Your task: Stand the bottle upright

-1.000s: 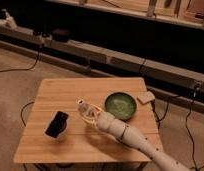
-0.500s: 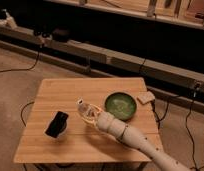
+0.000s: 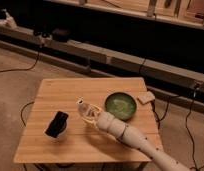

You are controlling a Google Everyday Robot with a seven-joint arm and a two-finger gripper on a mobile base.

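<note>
Camera view: a wooden table (image 3: 55, 145) stands on a carpeted floor, with a dark shelf unit behind it. The robot arm (image 3: 137, 142) enters from the lower right corner and reaches diagonally up and left across the tabletop. The gripper (image 3: 90, 116) is located near the middle of the table, just left of the green bowl (image 3: 120, 105). Its fingers are closed. The bottle is tilted, not upright: its white top points up and to the left, away from the arm. Whether the base of the bottle touches the tabletop cannot be determined. A black object (image 3: 57, 124) lies on the left part of the table, apart from the gripper. A small tan block (image 3: 146, 97) rests at the right edge of the table, just beside the green bowl.
</note>
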